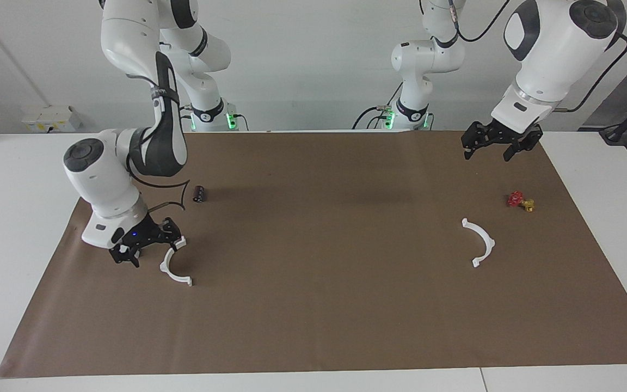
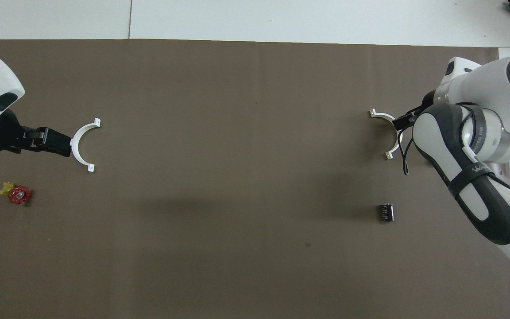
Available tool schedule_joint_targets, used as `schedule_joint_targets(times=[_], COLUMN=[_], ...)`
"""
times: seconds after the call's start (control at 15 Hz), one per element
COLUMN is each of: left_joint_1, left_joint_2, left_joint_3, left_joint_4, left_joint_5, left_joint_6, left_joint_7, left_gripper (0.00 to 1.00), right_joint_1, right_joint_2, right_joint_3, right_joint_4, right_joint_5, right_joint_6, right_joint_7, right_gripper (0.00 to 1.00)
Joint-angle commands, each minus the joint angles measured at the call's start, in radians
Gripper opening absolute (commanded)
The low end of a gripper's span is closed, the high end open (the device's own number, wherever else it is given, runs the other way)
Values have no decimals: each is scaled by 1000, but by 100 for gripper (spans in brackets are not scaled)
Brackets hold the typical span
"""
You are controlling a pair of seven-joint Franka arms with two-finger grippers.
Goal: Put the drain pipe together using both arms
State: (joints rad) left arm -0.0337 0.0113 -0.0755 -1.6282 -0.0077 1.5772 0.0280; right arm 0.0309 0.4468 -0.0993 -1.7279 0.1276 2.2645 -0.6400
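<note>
Two white half-rings of the drain pipe lie apart on the brown mat. One half-ring (image 1: 174,268) (image 2: 390,133) lies at the right arm's end. My right gripper (image 1: 150,249) is open and low beside it, one finger (image 2: 403,120) above its curve; the arm hides the rest of the gripper in the overhead view. The other half-ring (image 1: 481,243) (image 2: 81,144) lies at the left arm's end. My left gripper (image 1: 490,148) (image 2: 60,145) is open, empty and raised over the mat beside that half-ring.
A small red and gold valve (image 1: 520,201) (image 2: 16,193) lies nearer the robots than the left arm's half-ring. A small black part (image 1: 199,193) (image 2: 386,212) lies nearer the robots than the right arm's half-ring. The brown mat (image 1: 319,272) covers the white table.
</note>
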Motion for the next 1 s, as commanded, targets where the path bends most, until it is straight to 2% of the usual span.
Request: schedule_joint_targets(times=[0.0, 0.13, 0.33, 0.4, 0.6, 0.73, 0.8, 0.87, 0.93], left_joint_1=[12, 12, 11, 11, 11, 11, 12, 12, 11], left_joint_2=[-16, -16, -16, -16, -17, -16, -17, -17, -17], left_joint_3=[-9, -9, -9, -9, -9, -9, -9, -9, -9], left_joint_4=[-24, -22, -24, -24, -25, -27, -27, -27, -27], left_joint_5=[-6, -6, -6, -6, -6, -6, -6, -6, -6], left_joint_6=[12, 12, 12, 12, 12, 12, 14, 12, 12], left_joint_7=[-11, -11, -11, -11, -11, -11, -11, -11, -10], left_gripper=[100, 100, 100, 100, 100, 100, 100, 100, 100], right_joint_1=[-23, -25, -10, -9, -9, -9, -9, -9, -9], right_joint_2=[52, 58, 59, 58, 58, 58, 58, 58, 58], right_joint_3=[10, 10, 10, 9, 9, 9, 9, 9, 9], right_joint_4=[13, 2, -25, -28, -32, -35, -35, -35, -35], right_joint_5=[59, 61, 61, 61, 58, 58, 58, 58, 58], right_joint_6=[36, 40, 75, 78, 87, 93, 93, 93, 92], right_joint_7=[-119, -139, -138, -144, -147, -145, -144, -144, -127], right_gripper=[100, 99, 90, 84, 48, 30, 10, 0, 0])
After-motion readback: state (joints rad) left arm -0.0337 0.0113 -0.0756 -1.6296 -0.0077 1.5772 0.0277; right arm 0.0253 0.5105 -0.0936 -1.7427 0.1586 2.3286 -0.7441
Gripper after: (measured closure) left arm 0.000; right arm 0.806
